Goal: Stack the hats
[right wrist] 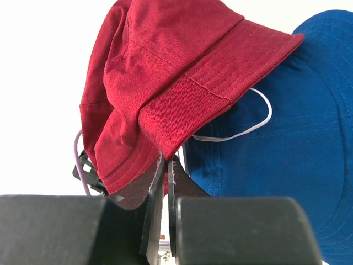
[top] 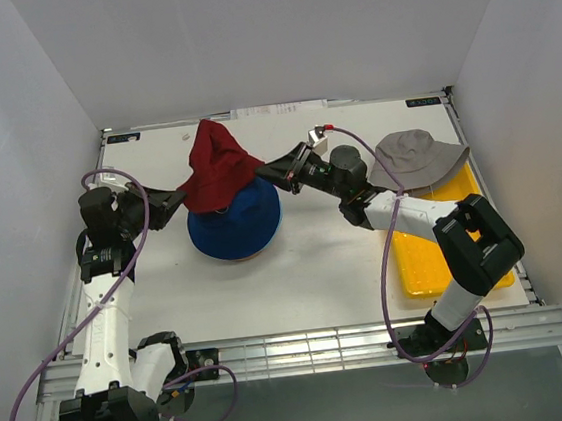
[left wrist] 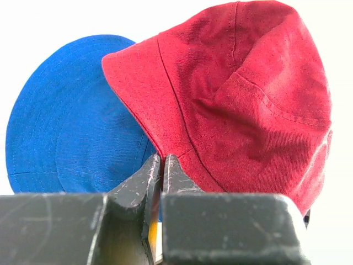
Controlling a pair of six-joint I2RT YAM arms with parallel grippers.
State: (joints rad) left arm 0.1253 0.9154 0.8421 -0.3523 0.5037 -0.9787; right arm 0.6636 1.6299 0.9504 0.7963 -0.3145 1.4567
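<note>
A dark red hat (top: 218, 169) hangs over a navy blue hat (top: 239, 223) in the middle of the table. My left gripper (top: 181, 200) is shut on the red hat's brim at its left side. My right gripper (top: 260, 176) is shut on the brim at its right side. In the left wrist view the red hat (left wrist: 242, 94) fills the right, the blue hat (left wrist: 71, 121) the left, and the gripper (left wrist: 162, 158) pinches the brim. In the right wrist view the gripper (right wrist: 167, 160) pinches the red hat (right wrist: 165, 88), with the blue hat (right wrist: 287, 127) behind. A grey hat (top: 416, 158) lies at the right. A pale rim of another hat shows under the blue hat.
A flat yellow tray (top: 435, 244) lies at the right, partly under the grey hat. White walls enclose the table on three sides. A white cord (right wrist: 248, 130) shows under the red brim in the right wrist view.
</note>
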